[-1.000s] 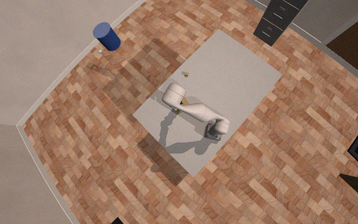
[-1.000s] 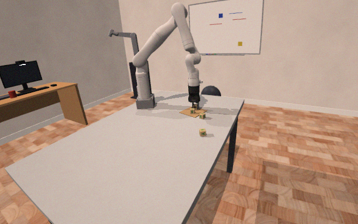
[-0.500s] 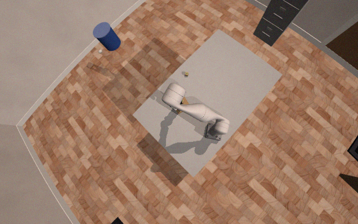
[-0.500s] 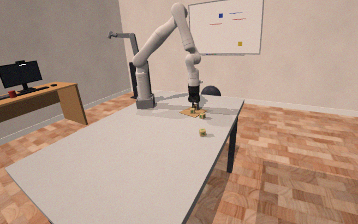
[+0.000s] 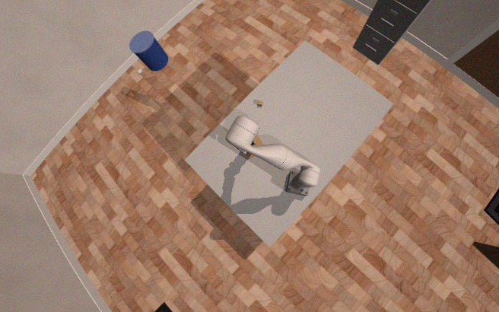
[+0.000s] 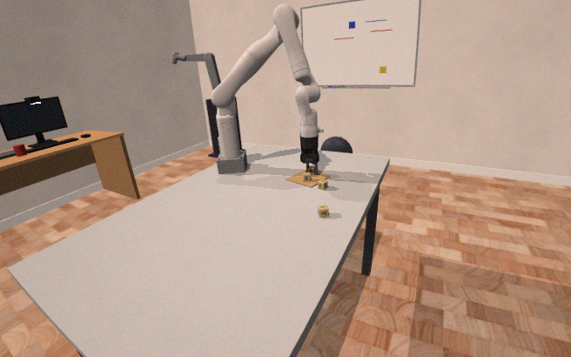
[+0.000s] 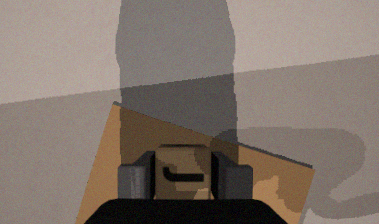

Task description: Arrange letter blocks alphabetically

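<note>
A tan mat (image 7: pixel 140 135) (image 6: pixel 295 178) lies flat on the grey table (image 6: pixel 190 248) (image 5: pixel 321 97). My gripper (image 7: pixel 183 168) (image 6: pixel 311 169) reaches straight down onto the mat and is open, its fingers just clear of the sides of a wooden block (image 7: pixel 182 160) that rests on the mat with a dark letter on top. A second block (image 6: pixel 306 177) sits on the mat close in front of it. A third block (image 6: pixel 322 184) sits at the mat's near right edge; I cannot tell whether it is fully on. A fourth block (image 6: pixel 323 211) (image 5: pixel 260 102) lies off the mat.
The arm's base (image 6: pixel 231 164) stands at the far left of the table. The table's right edge (image 6: pixel 374 195) runs close to the mat. A desk with a monitor (image 6: pixel 30 117) stands at the left; a whiteboard (image 6: pixel 360 42) hangs on the back wall.
</note>
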`<state>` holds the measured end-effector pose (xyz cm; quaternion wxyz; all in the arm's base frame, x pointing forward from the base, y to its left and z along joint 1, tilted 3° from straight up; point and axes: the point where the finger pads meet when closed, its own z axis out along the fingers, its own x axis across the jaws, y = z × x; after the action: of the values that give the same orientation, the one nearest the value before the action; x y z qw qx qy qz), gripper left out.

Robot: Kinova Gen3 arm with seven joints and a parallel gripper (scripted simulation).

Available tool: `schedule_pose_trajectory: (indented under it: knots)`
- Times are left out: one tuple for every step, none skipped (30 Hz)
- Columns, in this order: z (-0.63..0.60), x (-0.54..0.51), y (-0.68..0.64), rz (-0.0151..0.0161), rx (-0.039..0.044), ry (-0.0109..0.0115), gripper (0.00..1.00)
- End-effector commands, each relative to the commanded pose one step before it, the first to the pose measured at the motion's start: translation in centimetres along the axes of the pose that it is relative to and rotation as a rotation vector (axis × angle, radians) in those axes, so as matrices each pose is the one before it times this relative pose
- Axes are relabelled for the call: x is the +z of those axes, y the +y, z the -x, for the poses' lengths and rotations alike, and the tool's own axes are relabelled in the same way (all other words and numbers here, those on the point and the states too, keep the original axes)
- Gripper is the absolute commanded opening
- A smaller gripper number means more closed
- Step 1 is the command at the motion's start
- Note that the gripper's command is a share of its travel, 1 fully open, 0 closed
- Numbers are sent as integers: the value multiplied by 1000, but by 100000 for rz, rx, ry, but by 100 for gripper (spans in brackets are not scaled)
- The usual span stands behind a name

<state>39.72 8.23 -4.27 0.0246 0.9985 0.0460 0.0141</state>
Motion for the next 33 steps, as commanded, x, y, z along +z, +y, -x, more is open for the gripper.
schedule_pose_trajectory:
  knots:
    - [-58, -58, -11, -40, 6, 157, 75]
    - [0, 0, 0, 0, 0, 0, 75]
    - [0, 0, 0, 0, 0, 0, 75]
    - [0, 0, 0, 0, 0, 0, 75]
    - [0, 0, 0, 0, 0, 0, 75]
    - [0, 0, 0, 0, 0, 0, 81]
    - [0, 0, 0, 0, 0, 0, 81]
    - [0, 0, 0, 0, 0, 0, 81]
    - [0, 0, 0, 0, 0, 0, 87]
    - [0, 0, 0, 0, 0, 0, 87]
    - [0, 0, 0, 0, 0, 0, 87]
    - [0, 0, 0, 0, 0, 0, 87]
    - [0, 0, 0, 0, 0, 0, 87]
    - [0, 0, 0, 0, 0, 0, 87]
    - [0, 0, 0, 0, 0, 0, 87]
    - [0, 0, 0, 0, 0, 0, 87]
    - [0, 0, 0, 0, 0, 0, 87]
    - [0, -3, 0, 0, 0, 0, 87]
    - [0, 0, 0, 0, 0, 0, 87]
    - [0, 0, 0, 0, 0, 0, 87]
    - [0, -21, 0, 0, 0, 0, 87]
    - [0, -53, 0, 0, -1, 0, 87]
    - [0, -95, 0, 0, -1, 0, 87]
    - [0, -146, 0, 0, 0, 0, 87]
    - [1, -201, 0, 0, 2, -1, 87]
    - [-1, -258, 0, 0, -2, 1, 87]
    - [0, -315, 0, 0, 1, 0, 87]
    - [0, -370, 0, 0, 1, 0, 87]
    - [-1, -420, 0, 0, -1, 1, 87]
    - [0, -464, 0, 0, 0, 0, 87]
    - [0, -502, 0, 0, 0, 0, 87]
    - [0, -531, 0, 0, 0, 0, 87]
    - [0, -551, 0, 0, 0, 0, 87]
